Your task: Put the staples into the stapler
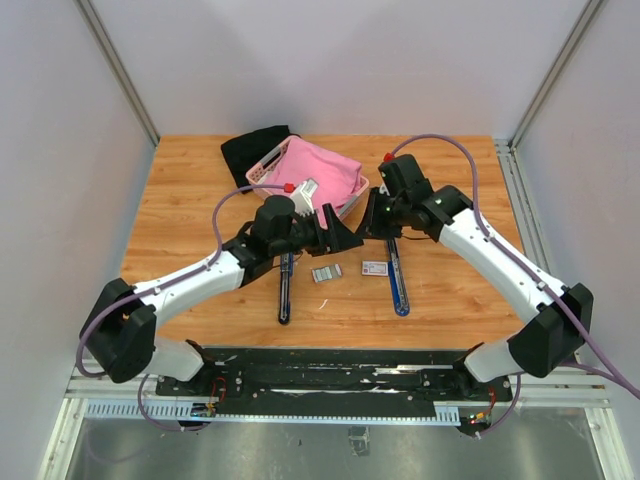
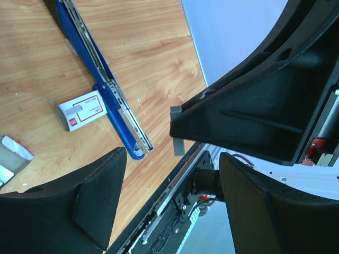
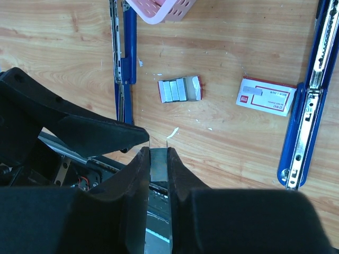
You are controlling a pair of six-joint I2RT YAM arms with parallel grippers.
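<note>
1. Our right gripper is clamped tight on a thin silvery strip of staples. It holds the strip up in the air over the middle of the desk.
2. Our left gripper is right next to it. Its fingers are wide apart, and the end of the strip sits just in front of the gap. We see no touch between them.
3. A block of staples sits in a torn little box on the desk, between two blue staplers. A white carton with red print lies just beside the right stapler. The left stapler is near the block on the other side. Both staplers lie flat and open, with the shiny track facing up.
4. We think this is the pass-over step. The strip has to go from one gripper to the other before it can go into a track.
5. The strip could snap. It is thin, and it may break if both grippers squeeze and pull different ways.
6. The strip could fall. That happens if the right gripper lets go before the left one has a good hold.
7. The grippers could bump. They are very close together, so one small wrong move may knock the strip loose.
8. The strip could end up tilted. Then it may not slide into the narrow track.
</note>
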